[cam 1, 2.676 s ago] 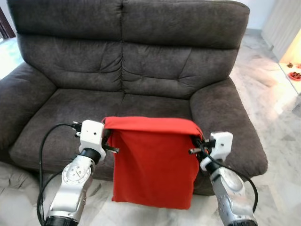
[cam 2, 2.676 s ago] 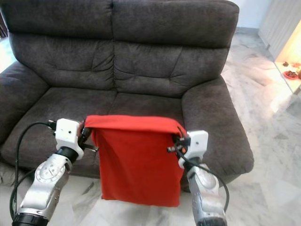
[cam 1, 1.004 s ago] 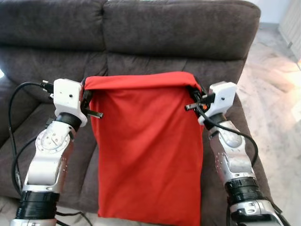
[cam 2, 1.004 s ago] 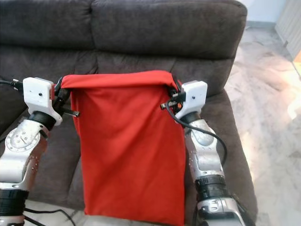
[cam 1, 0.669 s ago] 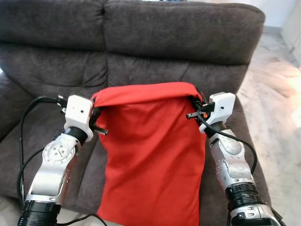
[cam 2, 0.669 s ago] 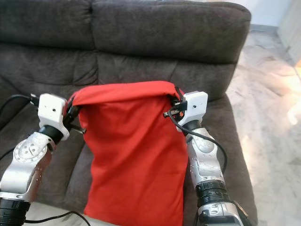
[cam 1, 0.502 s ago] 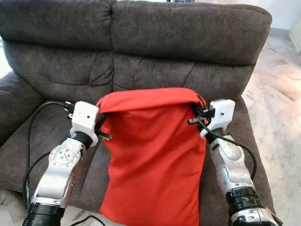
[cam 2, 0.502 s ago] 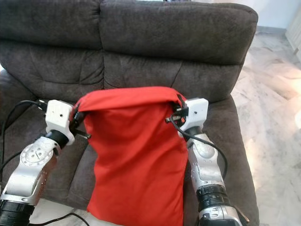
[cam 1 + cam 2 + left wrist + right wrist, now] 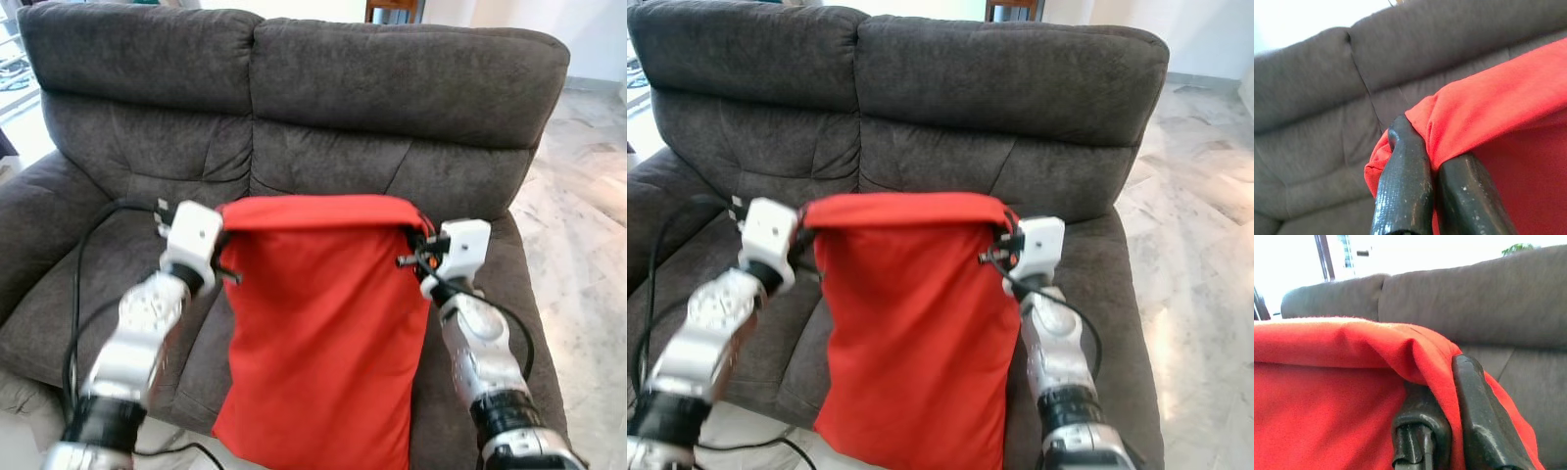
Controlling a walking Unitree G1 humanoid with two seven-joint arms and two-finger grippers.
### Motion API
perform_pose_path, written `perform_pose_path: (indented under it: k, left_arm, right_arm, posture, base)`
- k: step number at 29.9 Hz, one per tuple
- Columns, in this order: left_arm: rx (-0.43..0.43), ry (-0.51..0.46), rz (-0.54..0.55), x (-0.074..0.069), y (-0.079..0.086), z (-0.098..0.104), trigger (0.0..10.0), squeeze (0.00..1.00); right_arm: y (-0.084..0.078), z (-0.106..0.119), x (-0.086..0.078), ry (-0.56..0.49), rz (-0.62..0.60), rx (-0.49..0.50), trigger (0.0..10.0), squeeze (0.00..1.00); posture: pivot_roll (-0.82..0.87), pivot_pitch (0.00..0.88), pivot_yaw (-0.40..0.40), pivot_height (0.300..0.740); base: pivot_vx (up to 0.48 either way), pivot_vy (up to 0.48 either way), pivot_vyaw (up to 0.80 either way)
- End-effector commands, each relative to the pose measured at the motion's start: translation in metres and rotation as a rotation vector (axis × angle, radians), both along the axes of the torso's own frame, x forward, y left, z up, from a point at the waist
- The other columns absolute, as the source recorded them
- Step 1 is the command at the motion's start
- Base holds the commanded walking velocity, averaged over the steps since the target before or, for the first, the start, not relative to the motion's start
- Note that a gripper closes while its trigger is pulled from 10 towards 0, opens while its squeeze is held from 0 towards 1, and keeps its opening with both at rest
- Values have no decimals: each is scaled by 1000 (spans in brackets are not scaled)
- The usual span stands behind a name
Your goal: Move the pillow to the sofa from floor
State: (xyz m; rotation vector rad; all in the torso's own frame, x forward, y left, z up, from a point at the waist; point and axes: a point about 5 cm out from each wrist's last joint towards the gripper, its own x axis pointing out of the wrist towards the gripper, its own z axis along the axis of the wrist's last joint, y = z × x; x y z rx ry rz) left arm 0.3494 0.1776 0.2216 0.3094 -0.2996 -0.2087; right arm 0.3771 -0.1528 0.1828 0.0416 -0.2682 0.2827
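The left gripper (image 9: 221,252) pinches the top left corner of the red pillow (image 9: 321,333), its two black fingers (image 9: 1403,186) closed tight with the cloth bunched between them. The pillow hangs flat and upright between the arms, its top edge rolled over and stretched level, its lower end dangling in front of the sofa's front edge. It is clear of the floor and held above the middle of the seat, not yet resting on it. The right gripper (image 9: 415,257) clamps the top right corner in the same way, its fingers (image 9: 1474,416) closed on the fabric.

The step in hand looks like the carry: the pillow is lifted and brought to the sofa (image 9: 392,98). The next move calls for reaching both arms forward together, lowering the pillow onto the seat cushions, then releasing both corners.
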Motion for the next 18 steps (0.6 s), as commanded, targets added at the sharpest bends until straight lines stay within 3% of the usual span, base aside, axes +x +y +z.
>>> perform_pose_path:
  k: [1,5,12,16,18]
  left_arm:
    - [-29,-48,120,1,31,12,10000,0]
    - [-37,-83,149,9,37,24,10000,0]
    - [-39,-111,150,11,37,31,10000,0]
    - [-27,-133,140,9,34,33,10000,0]
    - [-30,-178,137,10,33,45,10000,0]
  right_arm:
    - [-33,39,3,-158,-127,116,10000,0]
    - [-34,59,10,-210,-125,113,10000,0]
    - [-32,67,11,-242,-94,88,10000,0]
    - [-37,77,10,-294,-111,98,10000,0]
    - [-43,87,8,-345,-137,135,10000,0]
  posture:
    - [67,136,47,740]
    - [66,136,49,740]
    - [72,143,50,740]
    - [75,147,53,740]
    - [78,147,55,740]
  base:
    - [0,0,0]
    - [0,0,0]
    - [0,0,0]
    - [0,0,0]
    - [0,0,0]
